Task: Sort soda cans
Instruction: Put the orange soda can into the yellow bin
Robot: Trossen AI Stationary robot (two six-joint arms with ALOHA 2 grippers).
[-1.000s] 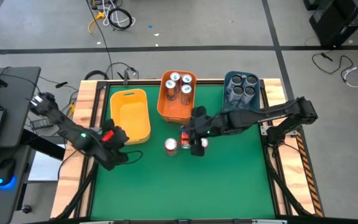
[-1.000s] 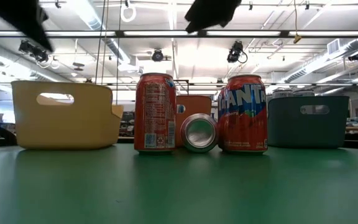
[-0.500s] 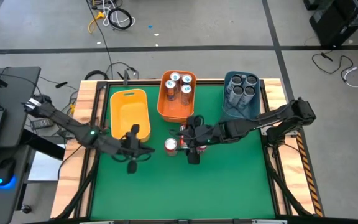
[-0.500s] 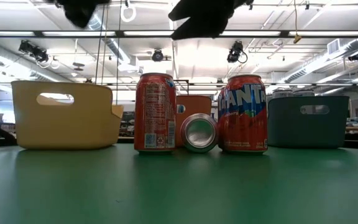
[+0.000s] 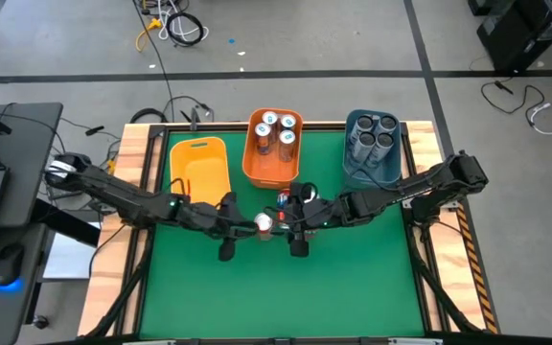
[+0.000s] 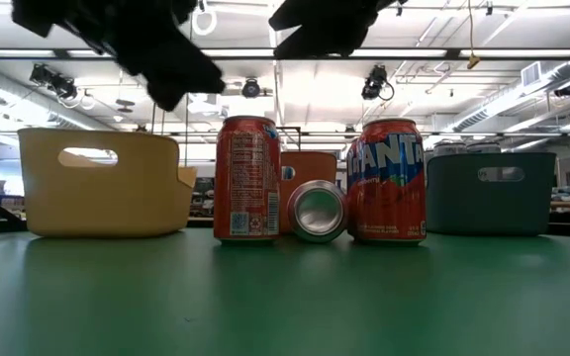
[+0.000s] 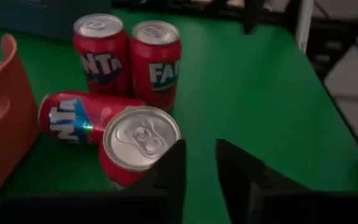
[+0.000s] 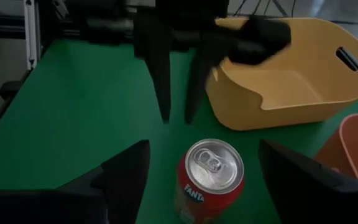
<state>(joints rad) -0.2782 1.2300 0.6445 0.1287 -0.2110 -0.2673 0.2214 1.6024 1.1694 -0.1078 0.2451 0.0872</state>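
I have both arms converging on the four red soda cans left at mid-table, in front of the orange bin (image 5: 274, 153). The left gripper (image 7: 199, 163) hangs just beside the nearest upright red can (image 7: 140, 144), its fingers apart by only a narrow gap and holding nothing. The right gripper (image 8: 194, 180) straddles that same can (image 8: 210, 177) from above with fingers spread wide, not yet touching it, I judge so it can close for a lift.

The left wrist view gives me what the overhead cannot: two more cans standing upright (image 7: 129, 59) and one lying on its side (image 7: 76, 117). The low view confirms the toppled can (image 6: 317, 210), end-on between two standing ones. Only the high view shows the sorting so far: the yellow bin (image 5: 202, 177) with no cans, the blue bin (image 5: 372, 144) holding dark cans.
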